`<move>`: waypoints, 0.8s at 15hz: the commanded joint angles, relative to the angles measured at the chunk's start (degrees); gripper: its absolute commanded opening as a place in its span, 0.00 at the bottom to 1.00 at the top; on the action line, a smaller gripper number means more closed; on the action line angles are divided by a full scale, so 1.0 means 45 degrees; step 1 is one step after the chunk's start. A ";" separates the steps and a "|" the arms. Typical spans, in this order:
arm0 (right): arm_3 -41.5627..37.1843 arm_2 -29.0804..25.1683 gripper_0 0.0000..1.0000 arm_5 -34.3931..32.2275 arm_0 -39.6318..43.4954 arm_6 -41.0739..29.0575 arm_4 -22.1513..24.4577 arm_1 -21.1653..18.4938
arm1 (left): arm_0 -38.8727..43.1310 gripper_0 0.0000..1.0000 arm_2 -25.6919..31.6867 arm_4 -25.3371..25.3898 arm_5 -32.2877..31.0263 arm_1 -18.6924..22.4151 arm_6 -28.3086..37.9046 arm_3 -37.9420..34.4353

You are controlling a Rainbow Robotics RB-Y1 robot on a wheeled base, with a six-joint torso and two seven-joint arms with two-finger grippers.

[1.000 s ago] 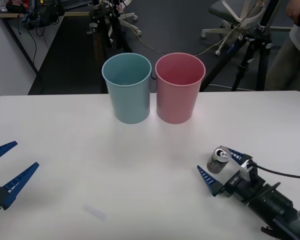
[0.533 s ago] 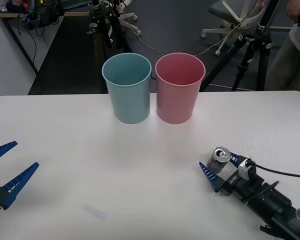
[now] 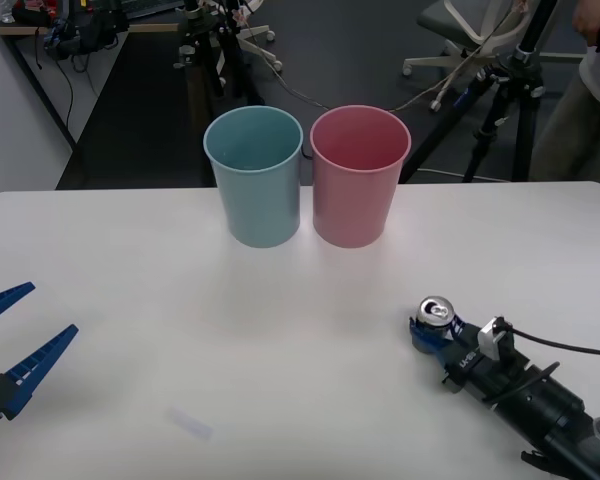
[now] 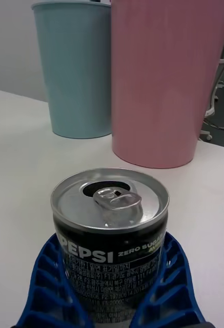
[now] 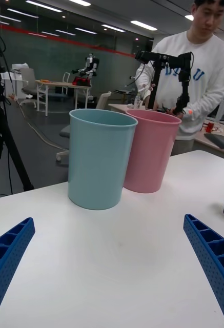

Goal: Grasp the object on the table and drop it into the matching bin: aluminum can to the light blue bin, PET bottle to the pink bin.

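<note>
Right gripper (image 3: 432, 330) is clamped around the aluminum can (image 3: 435, 318), its blue ribbed fingers (image 4: 53, 287) pressing both sides of the can, which stands upright on the white table (image 3: 130, 260) toward the right front. Short and dark-sided with Pepsi Zero Sugar lettering, the can has a shiny silver pull-tab top, and sits well apart from the light blue bin (image 3: 255, 175) and pink bin (image 3: 358, 172) standing side by side at the far edge. Left gripper (image 3: 10, 335) hangs spread open at the table's left front.

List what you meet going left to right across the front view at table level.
Left gripper, open → light blue bin → pink bin → aluminum can, clamped upright by the right gripper.
</note>
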 commanded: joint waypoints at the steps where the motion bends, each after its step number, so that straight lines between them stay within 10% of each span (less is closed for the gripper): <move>1: -0.0002 -0.0109 0.00 -0.0143 0.0002 -0.0074 0.0000 0.0011 | 0.0000 1.00 0.0000 0.0000 0.0000 0.0000 0.0000 0.0000; 12: -0.5900 -0.0109 0.00 0.0579 0.2483 -0.2965 0.0957 -0.0009 | 0.0000 1.00 0.0000 0.0000 0.0000 0.0000 0.0000 0.0000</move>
